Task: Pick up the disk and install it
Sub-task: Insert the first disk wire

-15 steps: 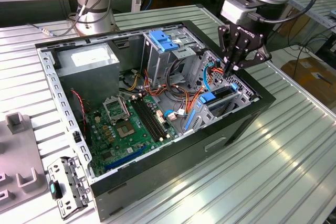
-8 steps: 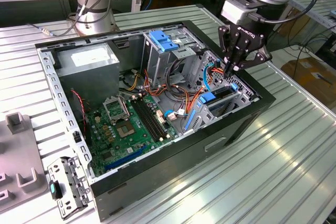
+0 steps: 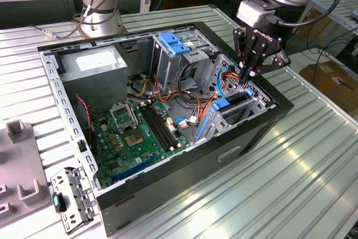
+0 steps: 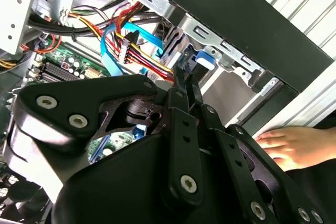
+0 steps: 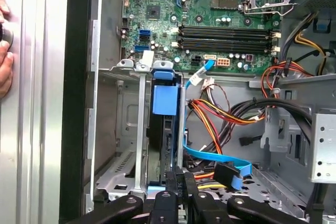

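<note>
The disk stands on edge inside the metal drive bay at the open computer case's corner on the exterior view's right, its blue side rail showing. In the first wrist view the disk is a dark slab with a blue rail tab between the bay's metal walls. My gripper hangs straight above that bay, its fingers nearly together with a narrow gap between them. The nearly closed fingertips point down beside the blue rail, and they hover over the disk's upper edge.
The black case holds a green motherboard, a grey power supply, a tall cage with a blue latch and loose blue and orange cables. A person's hand rests on the table beside the case. A second arm's base stands behind.
</note>
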`<action>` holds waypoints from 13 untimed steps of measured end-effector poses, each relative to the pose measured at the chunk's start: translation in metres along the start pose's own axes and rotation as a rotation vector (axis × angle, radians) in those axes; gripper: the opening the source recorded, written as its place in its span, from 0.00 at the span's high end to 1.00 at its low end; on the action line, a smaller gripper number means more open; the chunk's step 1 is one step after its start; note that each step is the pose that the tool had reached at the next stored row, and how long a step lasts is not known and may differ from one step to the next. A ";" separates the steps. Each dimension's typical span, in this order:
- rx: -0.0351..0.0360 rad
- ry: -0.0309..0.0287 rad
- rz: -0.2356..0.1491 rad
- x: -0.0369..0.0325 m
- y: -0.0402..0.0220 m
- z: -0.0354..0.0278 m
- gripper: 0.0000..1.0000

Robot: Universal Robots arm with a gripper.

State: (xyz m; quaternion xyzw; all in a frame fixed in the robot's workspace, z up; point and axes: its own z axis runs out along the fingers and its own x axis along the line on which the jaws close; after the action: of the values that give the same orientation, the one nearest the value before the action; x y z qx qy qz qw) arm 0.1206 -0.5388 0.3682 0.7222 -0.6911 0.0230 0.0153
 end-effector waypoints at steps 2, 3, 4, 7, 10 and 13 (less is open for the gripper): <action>0.0000 -0.0003 0.000 0.0053 0.0007 0.0020 0.83; 0.0000 -0.0010 0.000 0.0061 0.0024 0.0030 0.83; 0.0001 -0.0007 0.000 0.0060 0.0027 0.0046 0.83; 0.0001 -0.0007 0.000 0.0056 0.0032 0.0097 0.83; -0.0003 -0.0005 0.010 0.0048 0.0037 0.0125 0.83; -0.0014 -0.0003 0.029 0.0045 0.0055 0.0141 0.83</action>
State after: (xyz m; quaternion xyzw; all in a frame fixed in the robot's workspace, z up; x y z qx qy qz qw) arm 0.1155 -0.5443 0.3543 0.7120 -0.7016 0.0227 0.0154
